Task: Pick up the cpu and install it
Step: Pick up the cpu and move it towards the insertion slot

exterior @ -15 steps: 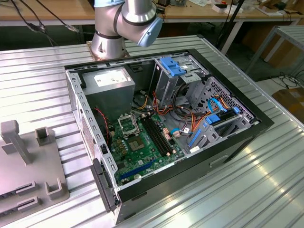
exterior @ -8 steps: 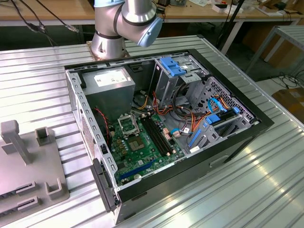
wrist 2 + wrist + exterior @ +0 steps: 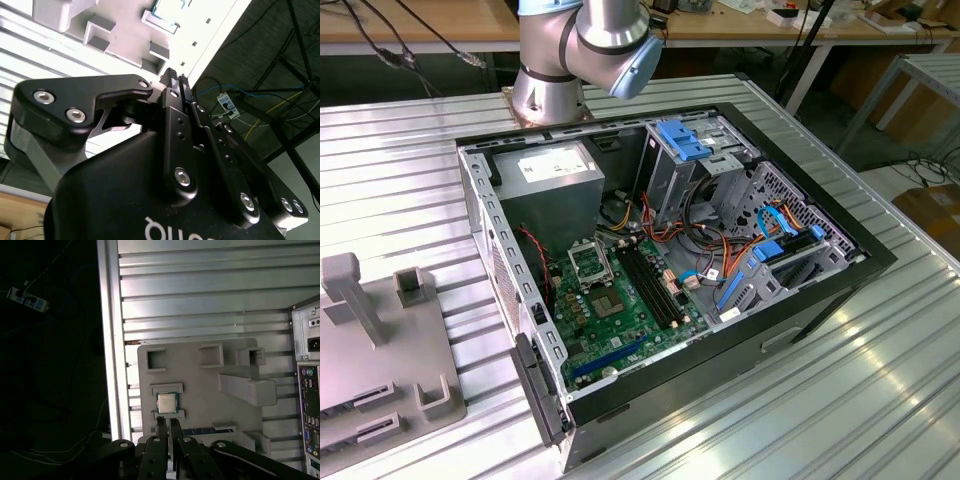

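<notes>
Ribbed metal table [image 3: 880,400] carries the open computer case [image 3: 775,335] and, beside it, a grey fixture tray [image 3: 200,395]. Gripper [image 3: 167,422] hangs over the tray, fingers pressed together in both wrist views, nothing pinched. The cpu [image 3: 168,403] lies flat in its tray pocket, just beyond the fingertips, untouched. Judged step: approach for the pick; install not begun. A grasp here calls for the fingers to part, straddle the chip's opposite edges squarely, and descend level

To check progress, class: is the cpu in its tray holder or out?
In. The cpu lies flat in its recess on the grey tray, near the pincer.
</notes>
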